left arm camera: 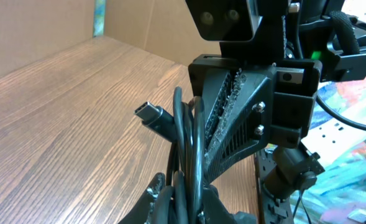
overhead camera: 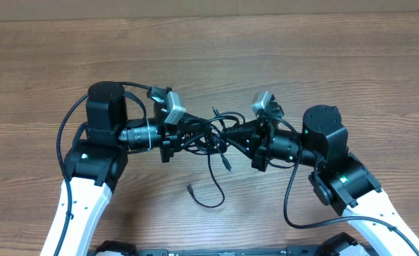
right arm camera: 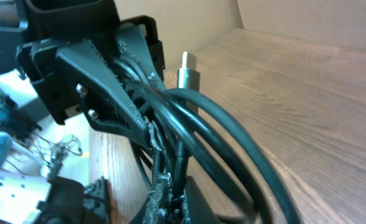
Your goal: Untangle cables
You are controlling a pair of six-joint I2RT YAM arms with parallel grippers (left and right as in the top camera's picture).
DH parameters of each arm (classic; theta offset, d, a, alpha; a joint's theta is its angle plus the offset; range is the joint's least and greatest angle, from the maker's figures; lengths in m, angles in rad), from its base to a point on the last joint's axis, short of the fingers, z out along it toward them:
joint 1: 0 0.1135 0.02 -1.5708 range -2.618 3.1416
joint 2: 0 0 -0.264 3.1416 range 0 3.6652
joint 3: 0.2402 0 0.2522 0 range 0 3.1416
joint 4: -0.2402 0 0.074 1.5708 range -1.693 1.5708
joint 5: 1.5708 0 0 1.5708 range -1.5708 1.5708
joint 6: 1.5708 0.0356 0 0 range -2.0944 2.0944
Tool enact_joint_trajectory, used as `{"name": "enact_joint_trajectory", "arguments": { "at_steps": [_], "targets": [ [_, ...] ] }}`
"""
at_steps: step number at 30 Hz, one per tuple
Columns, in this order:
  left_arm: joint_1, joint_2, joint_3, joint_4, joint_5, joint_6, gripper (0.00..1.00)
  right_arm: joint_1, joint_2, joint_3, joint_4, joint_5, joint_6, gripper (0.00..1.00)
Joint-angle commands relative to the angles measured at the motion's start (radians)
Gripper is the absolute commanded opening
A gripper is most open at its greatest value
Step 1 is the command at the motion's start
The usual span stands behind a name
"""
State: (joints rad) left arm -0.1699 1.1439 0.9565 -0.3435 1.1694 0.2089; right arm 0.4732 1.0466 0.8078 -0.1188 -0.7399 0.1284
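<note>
Left gripper (overhead camera: pixel 175 136): jaws closed to a narrow slot, pinching several strands of the cables (overhead camera: pixel 208 135). Its wrist view shows the cords running up out of its fingertips (left arm camera: pixel 158 194).

Right gripper (overhead camera: pixel 246 139): likewise almost fully closed, its fingers (right arm camera: pixel 161 188) clamped on the same bundle from the opposite side.

The two grippers face each other with their tips near and the knot between them. This is at mid-table, well apart from every edge of the wooden table (overhead camera: pixel 337 57).

A flat plug (left arm camera: pixel 146 113) juts out of the bundle, and a silvery barrel plug (right arm camera: pixel 186 73) stands up just beside the right gripper's fingers. One loose strand (overhead camera: pixel 216 186) droops toward the near edge, with its end plug (overhead camera: pixel 191 190) lying on the wood.

Assessment: the cords look light, limp and smooth. They are likely to slip through a slack pinch, and the knot is likely to cinch tighter under a hard pull. The best hold is judged to be just behind a free plug end, so that the end can be fed back through the loops.
</note>
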Motion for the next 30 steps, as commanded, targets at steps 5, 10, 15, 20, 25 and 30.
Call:
{"name": "enact_joint_trajectory", "arguments": {
  "at_steps": [5, 10, 15, 20, 25, 30],
  "targets": [
    [0.01, -0.005, 0.021, 0.002, -0.027, -0.015, 0.04, 0.002, -0.006, 0.025, 0.005, -0.022, -0.006, 0.04],
    [0.01, -0.005, 0.021, 0.004, -0.05, -0.049, 0.04, 0.002, -0.006, 0.025, 0.004, -0.035, -0.006, 0.04],
    [0.013, -0.005, 0.021, 0.014, -0.177, -0.2, 0.04, 0.002, -0.006, 0.025, 0.003, -0.09, -0.006, 0.04],
    [0.013, -0.005, 0.021, 0.14, -0.209, -0.409, 0.04, 0.002, -0.005, 0.025, -0.018, -0.17, -0.006, 0.04],
    [0.013, -0.005, 0.021, 0.192, -0.264, -0.504, 0.04, 0.002, -0.006, 0.025, -0.059, -0.205, -0.006, 0.04],
    [0.013, -0.005, 0.021, 0.187, -0.26, -0.504, 0.04, 0.002, -0.005, 0.024, -0.087, -0.204, -0.028, 0.04]
  ]
}}
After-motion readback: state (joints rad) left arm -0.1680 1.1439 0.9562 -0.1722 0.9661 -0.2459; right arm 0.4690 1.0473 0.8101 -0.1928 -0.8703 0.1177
